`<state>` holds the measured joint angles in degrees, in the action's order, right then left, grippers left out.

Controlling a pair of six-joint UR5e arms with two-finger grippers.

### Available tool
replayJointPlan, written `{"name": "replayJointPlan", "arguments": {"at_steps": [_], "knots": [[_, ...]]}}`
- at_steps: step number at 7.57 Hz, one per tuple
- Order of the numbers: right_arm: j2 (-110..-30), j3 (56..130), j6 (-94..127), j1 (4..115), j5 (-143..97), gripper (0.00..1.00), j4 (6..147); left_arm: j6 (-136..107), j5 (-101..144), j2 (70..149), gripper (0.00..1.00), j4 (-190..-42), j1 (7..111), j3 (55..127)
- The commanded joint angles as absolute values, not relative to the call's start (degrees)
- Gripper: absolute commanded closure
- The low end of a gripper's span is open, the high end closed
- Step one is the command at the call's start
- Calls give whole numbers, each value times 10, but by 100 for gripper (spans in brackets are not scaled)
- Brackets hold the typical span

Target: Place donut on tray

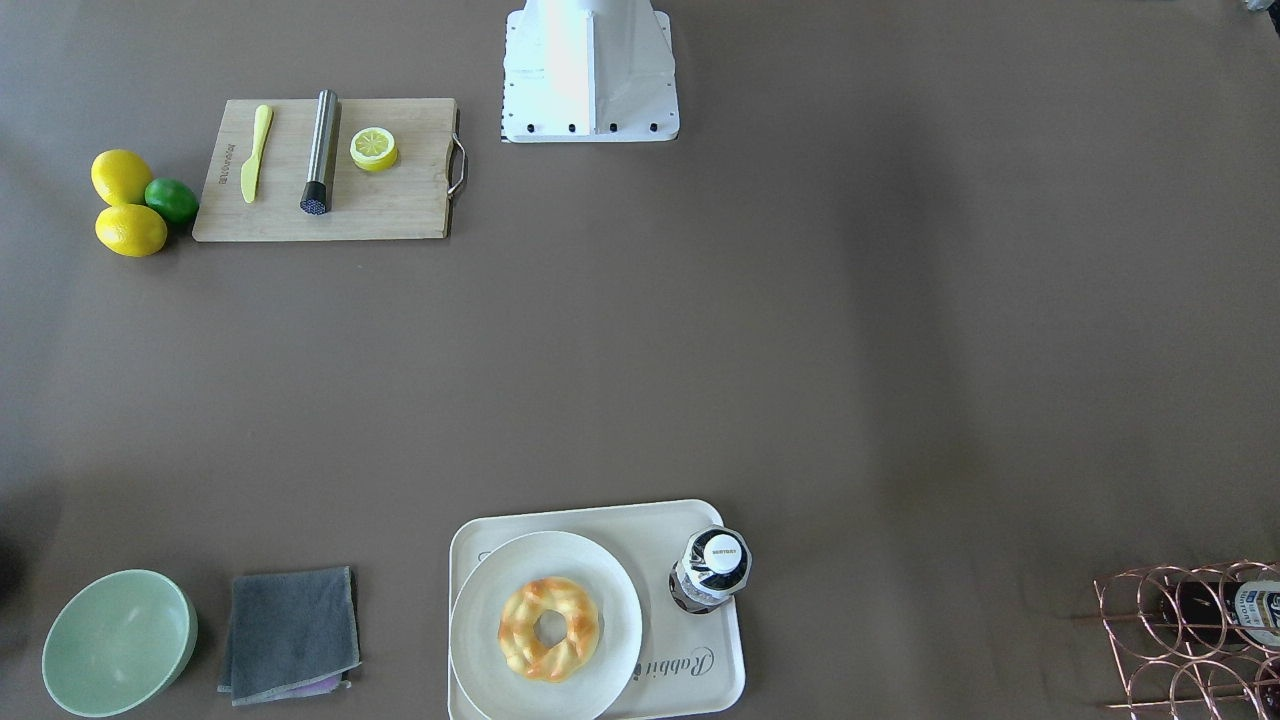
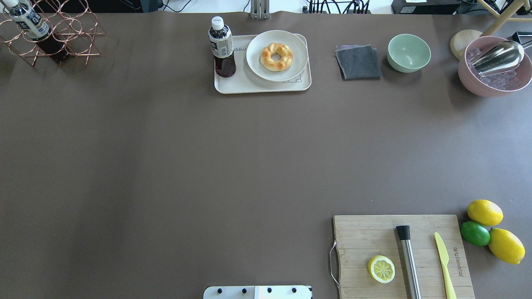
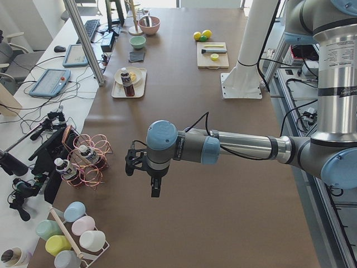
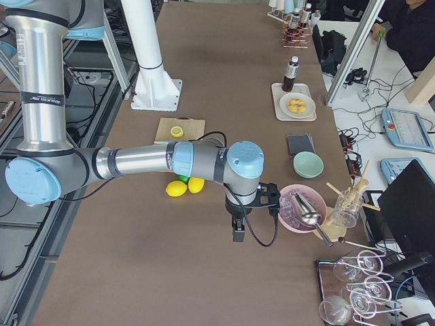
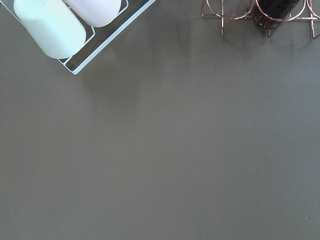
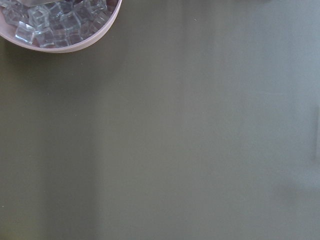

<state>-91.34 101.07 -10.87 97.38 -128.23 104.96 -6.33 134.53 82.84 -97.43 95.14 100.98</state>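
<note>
The golden twisted donut (image 1: 549,628) lies on a round white plate (image 1: 480,640), which sits on the cream tray (image 1: 690,670) marked "Rabbit". In the overhead view the donut (image 2: 277,56), plate (image 2: 255,66) and tray (image 2: 232,85) are at the table's far middle. A dark drink bottle (image 2: 222,47) stands on the tray beside the plate. My left gripper (image 3: 155,187) hangs over bare table near the left end, far from the tray. My right gripper (image 4: 238,231) hangs near the right end. Both show only in the side views, so I cannot tell whether they are open or shut.
A wooden cutting board (image 2: 361,232) with a lemon slice (image 2: 381,268), steel tube and yellow knife lies near right. Lemons and a lime (image 2: 475,233) lie beside it. A grey cloth (image 2: 358,62), green bowl (image 2: 409,52), pink ice bowl (image 2: 478,81) and copper rack (image 2: 79,41) line the far edge.
</note>
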Motion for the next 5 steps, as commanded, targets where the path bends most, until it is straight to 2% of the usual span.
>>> {"name": "replayJointPlan", "arguments": {"at_steps": [1, 5], "knots": [[-906, 1009, -89, 972, -1282, 0, 1049, -65, 1346, 807, 2, -1023, 952, 1002], [-898, 1007, -88, 969, -1284, 0, 1049, -66, 1345, 806, 2, -1021, 950, 999]]}}
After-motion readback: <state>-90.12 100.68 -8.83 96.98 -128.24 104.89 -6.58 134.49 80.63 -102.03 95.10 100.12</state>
